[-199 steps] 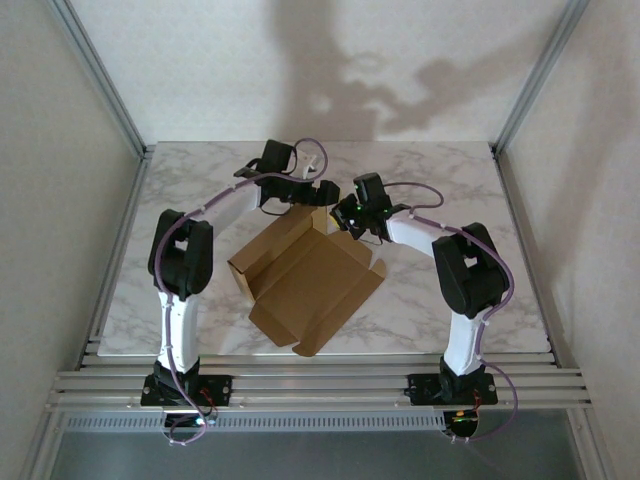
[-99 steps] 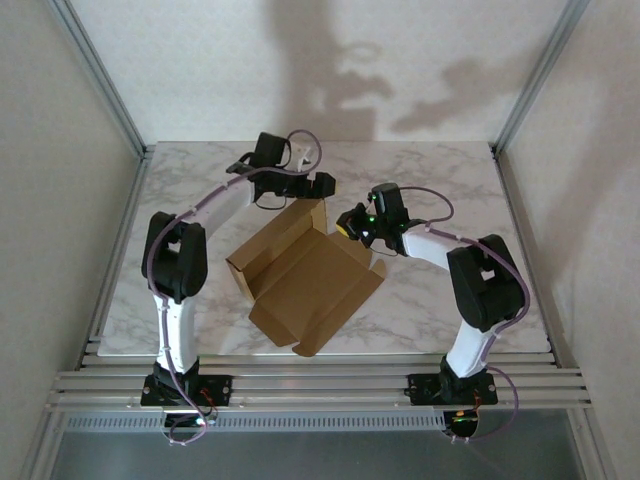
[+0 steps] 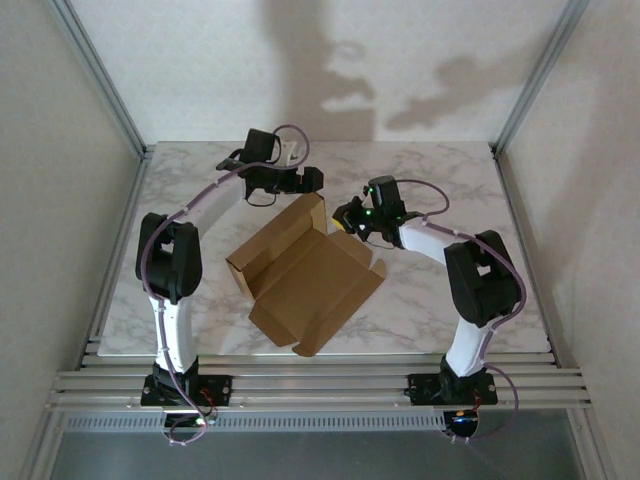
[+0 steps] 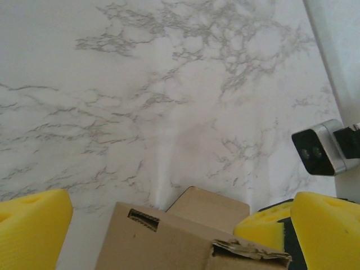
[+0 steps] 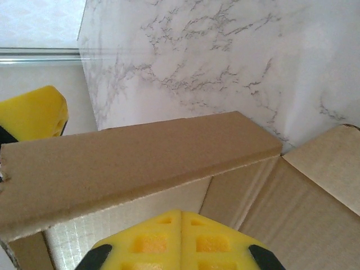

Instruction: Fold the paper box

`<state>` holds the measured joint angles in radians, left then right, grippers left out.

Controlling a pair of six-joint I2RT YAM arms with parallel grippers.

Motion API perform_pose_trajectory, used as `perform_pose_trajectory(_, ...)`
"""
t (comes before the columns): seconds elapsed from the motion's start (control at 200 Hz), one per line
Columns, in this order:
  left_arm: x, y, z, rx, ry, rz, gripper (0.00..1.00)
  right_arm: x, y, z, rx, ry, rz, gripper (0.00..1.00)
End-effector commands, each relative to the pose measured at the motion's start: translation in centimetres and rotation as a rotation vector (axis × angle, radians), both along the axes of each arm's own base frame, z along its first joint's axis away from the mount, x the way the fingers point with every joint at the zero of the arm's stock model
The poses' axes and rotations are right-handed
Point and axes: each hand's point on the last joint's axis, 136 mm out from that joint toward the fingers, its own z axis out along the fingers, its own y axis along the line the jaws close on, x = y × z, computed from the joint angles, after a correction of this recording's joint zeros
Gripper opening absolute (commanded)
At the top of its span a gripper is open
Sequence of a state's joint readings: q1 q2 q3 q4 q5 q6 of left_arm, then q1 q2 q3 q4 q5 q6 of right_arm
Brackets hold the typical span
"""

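Observation:
The paper box point(image 3: 305, 275) is brown cardboard, lying open in the middle of the table with its far wall point(image 5: 140, 163) raised. My left gripper point(image 3: 303, 180) hovers open just behind that wall; its yellow pads point(image 4: 31, 225) stand wide on either side of the wall's top edge point(image 4: 169, 242), not touching it. My right gripper point(image 3: 350, 218) is at the box's far right corner. Its pads point(image 5: 180, 242) are shut together with nothing between them, close to the wall's inner face.
White marble table point(image 3: 450, 290) with bare room right of and behind the box. Aluminium frame posts point(image 3: 110, 90) stand at the far corners. The right wrist's camera point(image 4: 323, 149) hangs close to my left gripper.
The left wrist has drawn back toward the far left. The right forearm swung out to the right while its tip stayed at the box corner. The far wall stands a little higher.

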<state>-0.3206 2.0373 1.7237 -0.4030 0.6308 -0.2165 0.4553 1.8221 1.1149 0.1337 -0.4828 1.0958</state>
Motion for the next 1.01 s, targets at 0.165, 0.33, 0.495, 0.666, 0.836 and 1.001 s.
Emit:
perform_pose_trajectory(0.165,0.8,1.0,-1.2,0.059,0.018,0.035,0.99,0.2,1.4,0.0,0.010,0.022,0.030,0.00)
perform_pose_trajectory(0.33,0.5,1.0,-2.5,0.078,0.031,0.026,0.99,0.2,1.5,-0.4,0.010,0.030,0.030,0.00)
perform_pose_trajectory(0.495,0.1,0.6,-3.5,0.102,0.044,0.012,0.99,0.4,1.6,-0.2,0.012,0.032,0.031,0.00)
perform_pose_trajectory(0.666,-0.3,0.7,-5.0,0.138,0.065,0.018,0.99,0.5,1.9,-0.1,0.010,0.040,0.032,0.00)
perform_pose_trajectory(0.836,-0.6,0.9,-6.3,0.182,0.076,0.028,0.99,0.4,2.2,-0.5,0.005,0.054,0.037,0.00)
perform_pose_trajectory(1.001,-1.0,0.8,-6.8,0.196,0.076,0.034,0.99,0.1,2.3,-1.0,0.000,0.064,0.031,0.00)
